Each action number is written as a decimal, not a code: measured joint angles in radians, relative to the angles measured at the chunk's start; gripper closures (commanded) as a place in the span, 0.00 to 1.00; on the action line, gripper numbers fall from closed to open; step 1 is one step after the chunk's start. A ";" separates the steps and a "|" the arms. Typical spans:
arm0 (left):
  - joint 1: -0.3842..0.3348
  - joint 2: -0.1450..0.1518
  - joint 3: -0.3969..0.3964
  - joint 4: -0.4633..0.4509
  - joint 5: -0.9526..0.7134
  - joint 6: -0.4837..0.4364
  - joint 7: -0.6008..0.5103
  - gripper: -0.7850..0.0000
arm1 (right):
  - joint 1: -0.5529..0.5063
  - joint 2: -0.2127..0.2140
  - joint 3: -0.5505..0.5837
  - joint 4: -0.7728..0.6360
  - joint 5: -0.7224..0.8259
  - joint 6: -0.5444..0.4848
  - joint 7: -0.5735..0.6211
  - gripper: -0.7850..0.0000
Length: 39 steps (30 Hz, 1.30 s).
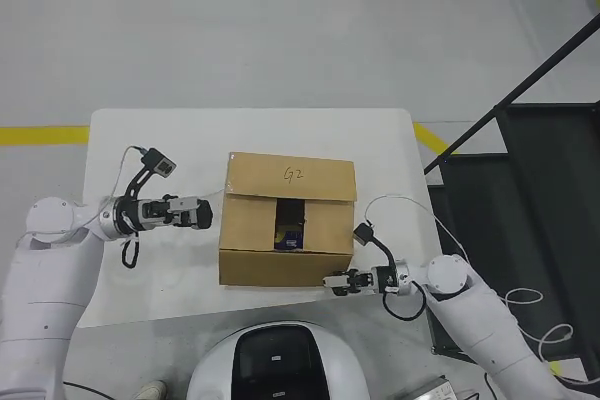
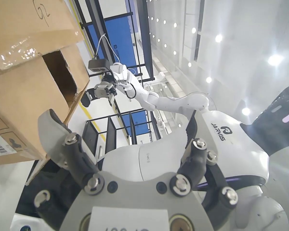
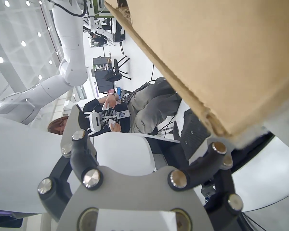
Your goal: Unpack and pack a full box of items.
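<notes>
A white table (image 1: 160,290) with rounded corners carries one brown cardboard box (image 1: 250,245). The box stands upright, flat on its base, on the right half of the tabletop as the robot faces it. Its near wall is close to the table's near edge (a thin white strip shows between them). More tabletop shows to the box's left than to its right, and a band of it shows beyond the far wall. The top flaps lie nearly flat, leaving a rectangular gap in the middle. The far flap bears a handwritten mark, and a white barcode label sits on the left wall.
</notes>
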<state>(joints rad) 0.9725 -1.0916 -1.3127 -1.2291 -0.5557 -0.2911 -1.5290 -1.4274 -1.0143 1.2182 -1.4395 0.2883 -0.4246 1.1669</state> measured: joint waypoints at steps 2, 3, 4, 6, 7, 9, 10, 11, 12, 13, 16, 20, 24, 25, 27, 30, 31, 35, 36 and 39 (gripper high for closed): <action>-0.008 -0.003 0.026 0.012 0.004 -0.002 0.002 0.00 | -0.004 0.003 0.013 0.003 0.057 0.000 0.025 0.00; -0.014 -0.006 0.041 0.021 0.006 -0.004 0.004 0.00 | -0.007 0.004 0.021 0.005 0.092 0.003 0.045 0.00; -0.022 -0.009 0.056 0.034 0.010 -0.008 0.008 0.00 | -0.008 0.006 0.028 0.009 0.135 0.011 0.072 0.00; -0.043 -0.018 0.092 0.068 0.015 -0.015 0.023 0.00 | -0.007 0.011 0.053 0.025 0.234 0.029 0.141 0.00; -0.052 -0.022 0.107 0.082 0.014 -0.015 0.028 0.00 | -0.005 0.013 0.065 0.032 0.267 0.033 0.166 0.00; -0.071 -0.029 0.134 0.115 -0.001 -0.012 0.030 0.00 | -0.007 0.017 0.090 0.045 0.333 0.040 0.213 0.00; -0.078 -0.032 0.142 0.130 -0.004 -0.012 0.033 0.00 | -0.009 0.019 0.101 0.049 0.359 0.043 0.231 0.00; -0.089 -0.035 0.151 0.149 -0.004 -0.014 0.043 0.00 | -0.012 0.021 0.115 0.054 0.394 0.049 0.254 0.00; -0.095 -0.037 0.156 0.163 -0.005 -0.018 0.055 0.00 | -0.014 0.023 0.125 0.058 0.419 0.053 0.270 0.00; -0.102 -0.040 0.161 0.174 -0.010 -0.020 0.067 0.00 | -0.016 0.024 0.135 0.062 0.442 0.057 0.283 0.00; -0.123 -0.049 0.175 0.217 -0.034 -0.019 0.109 0.00 | -0.017 0.028 0.167 0.082 0.506 0.078 0.307 0.00; -0.157 -0.064 0.204 0.277 -0.052 -0.019 0.150 0.00 | -0.015 0.031 0.201 0.114 0.552 0.086 0.314 0.00; -0.195 -0.077 0.231 0.331 -0.055 -0.019 0.150 0.00 | -0.013 0.033 0.220 0.135 0.578 0.090 0.319 0.00; -0.203 -0.081 0.237 0.341 -0.060 -0.021 0.151 0.00 | -0.012 0.033 0.224 0.139 0.583 0.091 0.320 0.00; -0.221 -0.089 0.245 0.360 -0.086 -0.026 0.141 0.00 | -0.011 0.033 0.230 0.147 0.593 0.093 0.322 0.00; -0.250 -0.100 0.253 0.383 -0.128 -0.032 0.131 0.00 | -0.008 0.032 0.235 0.155 0.601 0.095 0.323 0.00; -0.260 -0.104 0.256 0.391 -0.139 -0.033 0.132 0.00 | -0.006 0.032 0.236 0.159 0.602 0.095 0.324 0.00; -0.313 -0.125 0.274 0.425 -0.179 -0.049 0.150 0.00 | 0.000 0.031 0.239 0.171 0.599 0.090 0.319 0.00; -0.325 -0.130 0.279 0.434 -0.185 -0.054 0.155 0.00 | 0.002 0.030 0.239 0.174 0.596 0.087 0.316 0.00; -0.369 -0.151 0.299 0.469 -0.217 -0.063 0.170 0.00 | 0.004 0.029 0.243 0.180 0.597 0.081 0.307 0.00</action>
<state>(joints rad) 0.6034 -1.2427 -1.0134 -0.7596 -0.7724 -0.3545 -1.3595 -1.4230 -0.9850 1.4612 -1.2591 0.8849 -0.3433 1.4739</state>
